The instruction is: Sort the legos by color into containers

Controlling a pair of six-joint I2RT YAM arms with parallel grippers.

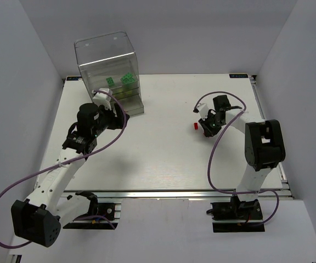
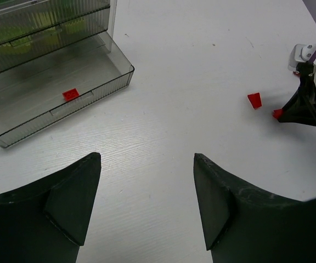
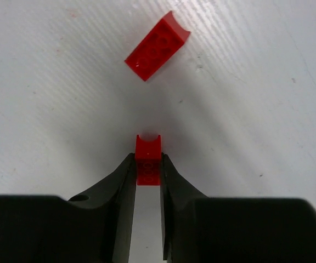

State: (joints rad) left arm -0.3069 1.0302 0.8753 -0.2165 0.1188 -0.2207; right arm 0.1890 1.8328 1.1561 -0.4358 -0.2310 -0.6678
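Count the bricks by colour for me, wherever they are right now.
Red: 3, namely the drawer brick, the loose brick and the gripped brick in the right gripper's shut jaws.
Green: at least 2, the green bricks inside the cabinet; more may be hidden.
Total: at least 5.

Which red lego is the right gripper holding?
The small red brick pinched in the right gripper. A loose red brick lies on the table just ahead; a third red brick sits in the open bottom drawer.
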